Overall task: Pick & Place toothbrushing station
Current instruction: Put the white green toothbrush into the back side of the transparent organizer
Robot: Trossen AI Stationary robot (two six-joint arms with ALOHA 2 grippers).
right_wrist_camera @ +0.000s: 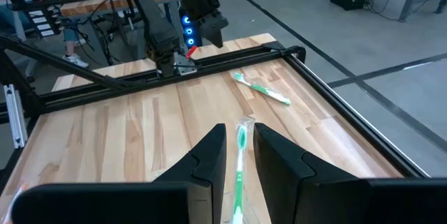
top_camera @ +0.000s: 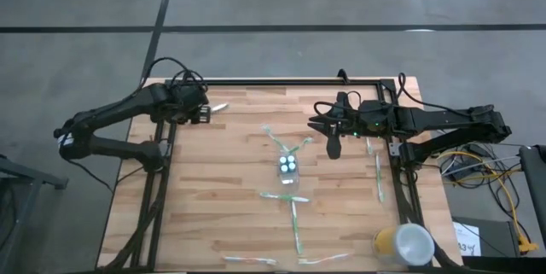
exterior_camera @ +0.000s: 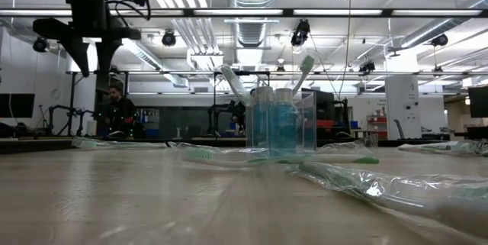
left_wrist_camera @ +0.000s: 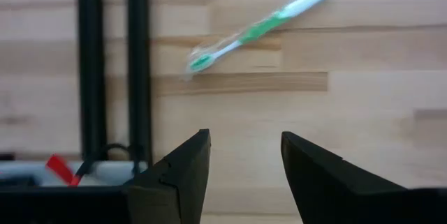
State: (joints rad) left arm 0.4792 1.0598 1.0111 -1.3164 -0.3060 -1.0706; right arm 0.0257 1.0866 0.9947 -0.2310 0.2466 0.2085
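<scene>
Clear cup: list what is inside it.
The clear cup holds four blue tubes with white caps and two toothbrushes leaning out, heads up. Their lower ends are blurred behind the tubes.

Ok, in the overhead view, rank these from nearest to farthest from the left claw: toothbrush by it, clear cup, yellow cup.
From the left claw:
1. Toothbrush, just beside it near the table's far edge.
2. Clear cup, mid-table.
3. Yellow cup, near right corner.
</scene>
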